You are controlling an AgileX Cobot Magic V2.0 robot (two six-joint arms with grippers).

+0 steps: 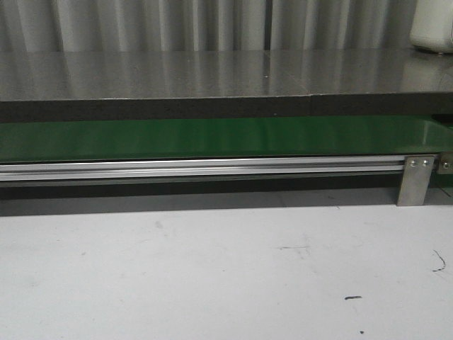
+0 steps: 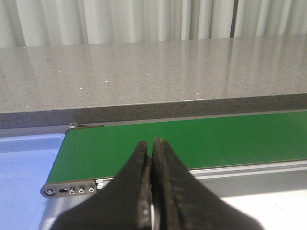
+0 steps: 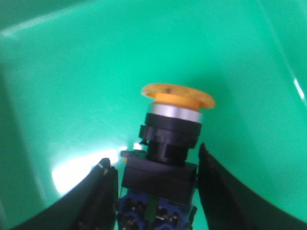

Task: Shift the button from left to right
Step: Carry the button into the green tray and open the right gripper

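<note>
The button [image 3: 176, 98], with an orange-yellow mushroom cap on a silver ring, a black body and a blue base, sits between the fingers of my right gripper [image 3: 152, 155]. The jaws close against its lower body on both sides. Behind it is the inside of a green bin [image 3: 72, 72]. My left gripper [image 2: 152, 143] is shut and empty, its black fingers pressed together above the left end of the green conveyor belt [image 2: 216, 139]. Neither gripper nor the button shows in the front view.
The green conveyor belt [image 1: 212, 138] on its aluminium rail runs across, with a metal bracket [image 1: 415, 180] at the right. A grey speckled counter [image 2: 144, 72] lies behind it. A blue bin [image 2: 24, 163] stands off the belt's left end. A white object [image 1: 432, 25] stands far right.
</note>
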